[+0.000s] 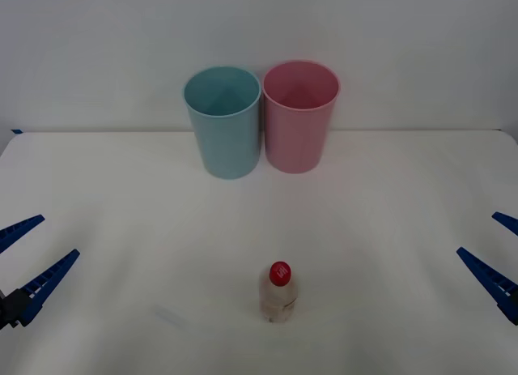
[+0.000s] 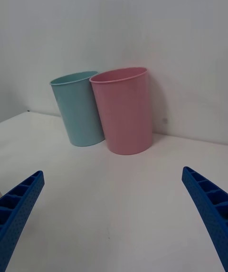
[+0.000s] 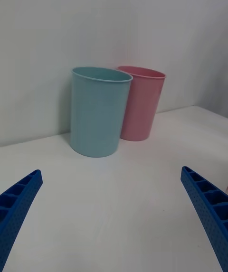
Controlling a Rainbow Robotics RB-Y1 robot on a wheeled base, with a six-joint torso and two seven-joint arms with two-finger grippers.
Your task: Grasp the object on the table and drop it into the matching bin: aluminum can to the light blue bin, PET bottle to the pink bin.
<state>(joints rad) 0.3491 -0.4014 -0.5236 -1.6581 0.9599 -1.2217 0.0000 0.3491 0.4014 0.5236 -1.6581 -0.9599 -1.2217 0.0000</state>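
While both arms sit at the table's [image 1: 388, 229] outer edges, you have the PET bottle [image 1: 278, 294] standing upright near the front, about midway between them, its red cap [image 1: 279, 273] on top. Your left gripper [image 1: 28, 257] hangs at the left edge with its blue fingers spread apart, holding nothing. Your right gripper [image 1: 495, 252] mirrors it at the right edge, jaws likewise apart. At the back, by the wall, the light blue bin [image 1: 223, 121] stands left of the pink bin [image 1: 299, 114], just beside it.
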